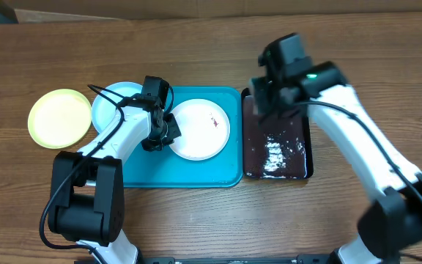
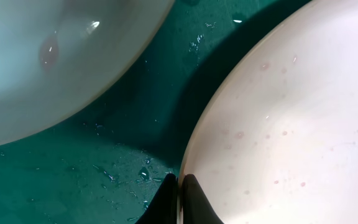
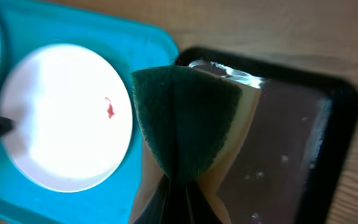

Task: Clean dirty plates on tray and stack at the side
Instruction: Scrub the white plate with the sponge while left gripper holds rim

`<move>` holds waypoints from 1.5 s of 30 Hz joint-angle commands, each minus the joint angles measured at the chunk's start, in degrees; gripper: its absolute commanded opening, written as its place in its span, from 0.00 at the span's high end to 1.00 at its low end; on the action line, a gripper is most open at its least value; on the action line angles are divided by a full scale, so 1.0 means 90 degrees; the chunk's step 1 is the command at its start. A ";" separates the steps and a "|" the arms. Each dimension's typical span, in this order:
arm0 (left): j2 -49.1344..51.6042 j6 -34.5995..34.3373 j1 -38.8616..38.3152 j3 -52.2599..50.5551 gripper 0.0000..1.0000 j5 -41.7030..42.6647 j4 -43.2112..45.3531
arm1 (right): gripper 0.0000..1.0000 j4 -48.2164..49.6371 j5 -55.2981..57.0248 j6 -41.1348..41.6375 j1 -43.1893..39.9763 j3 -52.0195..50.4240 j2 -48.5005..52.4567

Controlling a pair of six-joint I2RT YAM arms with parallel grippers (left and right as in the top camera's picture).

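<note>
The white plate [image 1: 202, 132] lies on the teal tray [image 1: 196, 174] with a small red smear right of its centre. My left gripper [image 1: 160, 136] is shut on the plate's left rim; in the left wrist view the jaws [image 2: 180, 190] pinch the rim of the white plate [image 2: 291, 124], which carries faint pink specks. The light blue plate [image 1: 110, 106] sits at the tray's left end, partly over its edge. The yellow-green plate [image 1: 59, 118] lies on the table further left. My right gripper [image 3: 182, 199] is shut on a green sponge [image 3: 188, 121] and holds it above the black tray [image 1: 278, 158].
The black tray [image 3: 291, 143] holds dark liquid and stands just right of the teal tray [image 3: 135, 43]. The teal tray's floor [image 2: 104, 162] is wet with droplets. The white plate [image 3: 64, 118] shows left of the sponge. Bare wooden table surrounds the trays.
</note>
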 commanded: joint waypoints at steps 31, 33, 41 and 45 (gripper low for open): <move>0.0092 -0.0034 -0.0005 -0.0002 0.96 0.0075 0.0019 | 0.96 0.2028 0.1892 0.0724 0.1902 0.0080 0.1817; 0.0092 -0.0034 -0.0005 -0.0002 0.96 0.0075 0.0019 | 0.96 0.2050 0.2025 0.0726 0.1902 0.0080 0.1957; 0.0092 -0.0034 -0.0005 -0.0002 0.96 0.0075 0.0019 | 0.96 0.1994 0.2118 0.0724 0.1902 0.0044 0.2222; 0.0092 -0.0032 -0.0005 -0.0002 0.96 0.0075 0.0019 | 0.96 0.2016 0.2115 0.0724 0.1892 0.0044 0.2416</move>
